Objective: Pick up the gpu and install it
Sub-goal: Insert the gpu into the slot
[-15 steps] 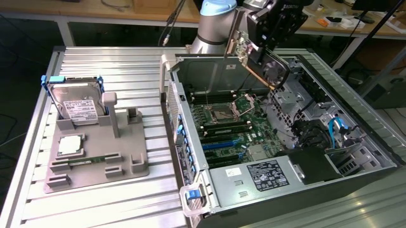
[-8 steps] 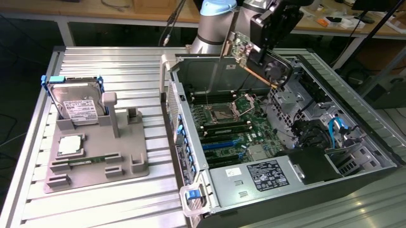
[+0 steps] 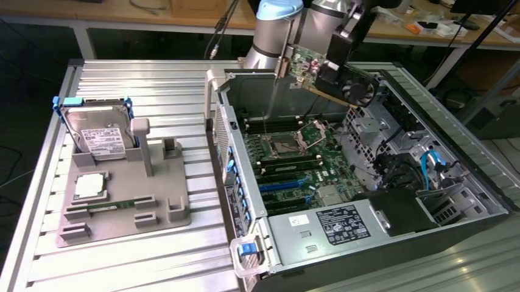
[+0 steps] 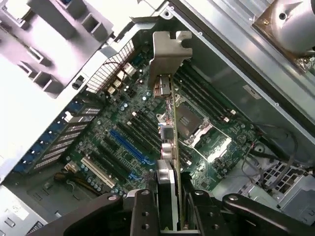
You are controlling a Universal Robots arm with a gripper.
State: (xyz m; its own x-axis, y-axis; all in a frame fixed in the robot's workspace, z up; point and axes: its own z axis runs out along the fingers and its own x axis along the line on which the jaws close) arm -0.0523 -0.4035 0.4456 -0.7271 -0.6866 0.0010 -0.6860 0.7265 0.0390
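Green gpu (image 3: 347, 82) hangs clamped edge-on in the gripper (image 4: 170, 211) above the motherboard (image 4: 216, 147); long axis askew to the blue slot (image 4: 129, 146).

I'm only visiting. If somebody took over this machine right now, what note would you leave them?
Pincer: shut on the gpu, which hangs in the air over the open computer case.
Done: the gpu is picked up and is above the motherboard.
Left: the gpu is not yet seated in any slot.
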